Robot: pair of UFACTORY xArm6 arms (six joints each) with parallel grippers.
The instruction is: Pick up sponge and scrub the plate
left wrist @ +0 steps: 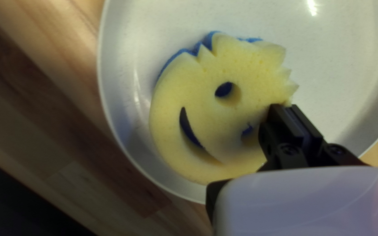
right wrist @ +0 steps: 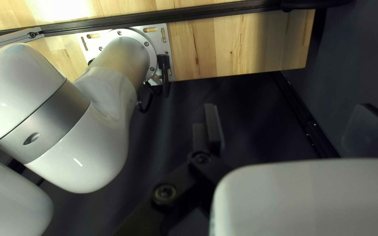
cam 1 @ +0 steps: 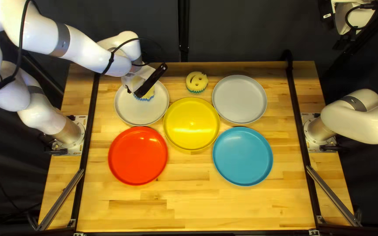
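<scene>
My left gripper (cam 1: 139, 91) reaches down at the pale plate (cam 1: 123, 109) in the back left, over the yellow sponge (cam 1: 147, 94) with its blue underside. The left wrist view shows the smiling sponge (left wrist: 202, 78) within the plate (left wrist: 123, 57), face up. Close together, the fingers of my left gripper (left wrist: 288, 114) are shut on the sponge's edge beside one eye hole, and the foam there is distorted. Whether its underside touches the plate is hidden. My right gripper (cam 1: 342, 42) is at the top right, away from the plates; in the right wrist view that gripper (right wrist: 287, 131) is open and holds nothing.
A second sponge (cam 1: 196, 82) lies behind the yellow plate (cam 1: 191, 124). A grey plate (cam 1: 239, 99), a red plate (cam 1: 138, 155) and a blue plate (cam 1: 242, 156) are also on the table (cam 1: 189, 205). My right arm's base (right wrist: 123, 57) shows in the right wrist view.
</scene>
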